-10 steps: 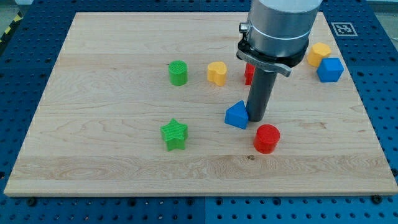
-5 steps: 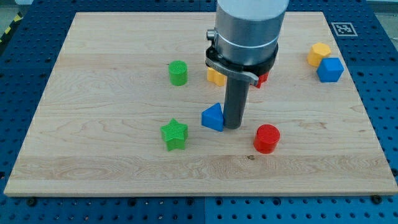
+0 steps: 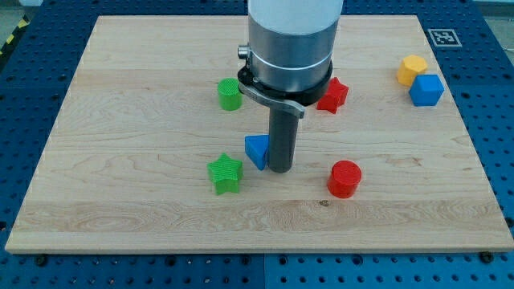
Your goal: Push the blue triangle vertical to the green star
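My tip (image 3: 279,169) presses the blue triangle's (image 3: 257,150) right side; the triangle sits just right of the green star (image 3: 225,173), not yet aligned.

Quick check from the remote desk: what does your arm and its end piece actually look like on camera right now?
A wide, smooth silver-grey cylinder fills the view's top, ending in a dark clamp ring with a small bolt at its side. Below it runs a straight dark rod, plain and unmarked, down to my tip. No cables or labels show.
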Robot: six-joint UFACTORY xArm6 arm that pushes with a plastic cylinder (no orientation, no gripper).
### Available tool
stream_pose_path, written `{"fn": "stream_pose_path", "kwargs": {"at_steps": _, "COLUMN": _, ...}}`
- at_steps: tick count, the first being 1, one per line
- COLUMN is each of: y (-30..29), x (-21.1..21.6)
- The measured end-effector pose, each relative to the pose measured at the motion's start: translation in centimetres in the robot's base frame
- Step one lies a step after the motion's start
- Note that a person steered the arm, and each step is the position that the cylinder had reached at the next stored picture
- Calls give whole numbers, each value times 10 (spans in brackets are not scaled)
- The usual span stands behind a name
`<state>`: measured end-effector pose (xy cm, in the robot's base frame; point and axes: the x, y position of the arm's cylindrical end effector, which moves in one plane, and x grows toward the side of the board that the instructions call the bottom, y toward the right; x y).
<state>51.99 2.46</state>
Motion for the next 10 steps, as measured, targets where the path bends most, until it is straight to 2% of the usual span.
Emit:
{"fn": "stream_pose_path", "kwargs": {"at_steps": 2, "y": -13, "x": -7}}
{"fn": "stream_pose_path", "kwargs": {"at_steps": 4, "y": -53, "x": -30}}
{"fn": "stream_pose_path", "kwargs": {"at_steps": 10, "y": -60, "x": -33}}
